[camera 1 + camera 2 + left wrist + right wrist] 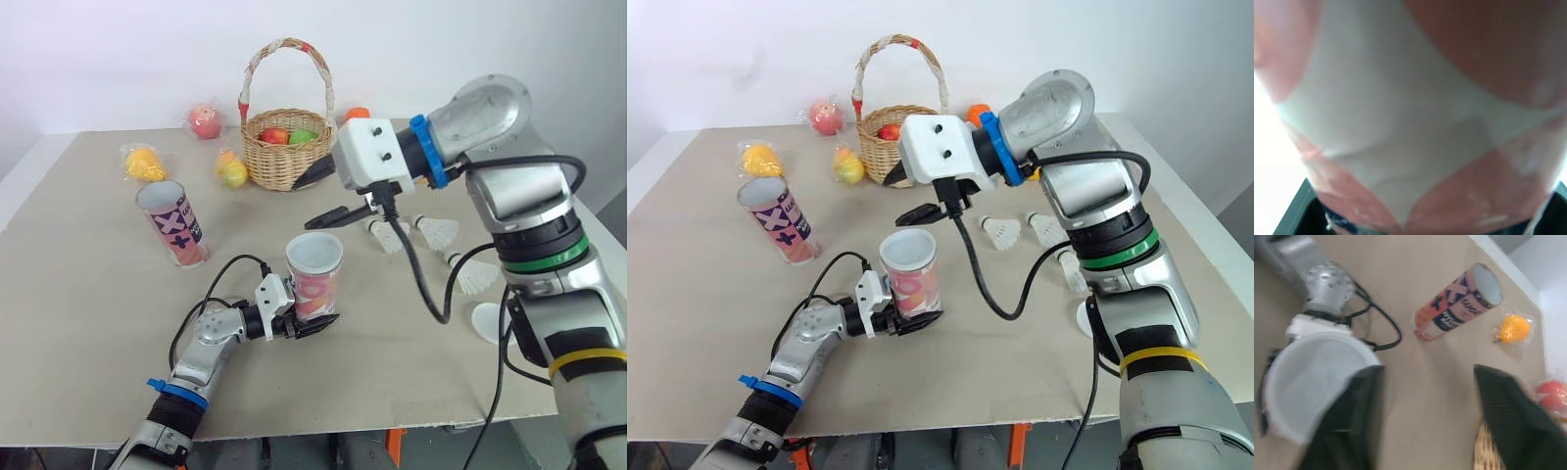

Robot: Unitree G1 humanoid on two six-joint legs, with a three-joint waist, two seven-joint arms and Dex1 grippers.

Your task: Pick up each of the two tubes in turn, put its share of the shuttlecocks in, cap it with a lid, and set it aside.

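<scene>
Black fingers of the left gripper point(312, 319) clamp the pink tube point(315, 272) low on its wall. The tube is upright, mouth open, near the table's point(88, 294) front edge. Right gripper point(313, 199) hangs spread and empty just above and behind that mouth, its forearm reaching in from the right. Shuttlecocks point(436, 231) lie beyond, and the second tube point(174, 223) stands well left.

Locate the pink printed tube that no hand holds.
In the left eye view the pink printed tube sits on the table's left side, in front of the wrapped yellow fruit.
</scene>
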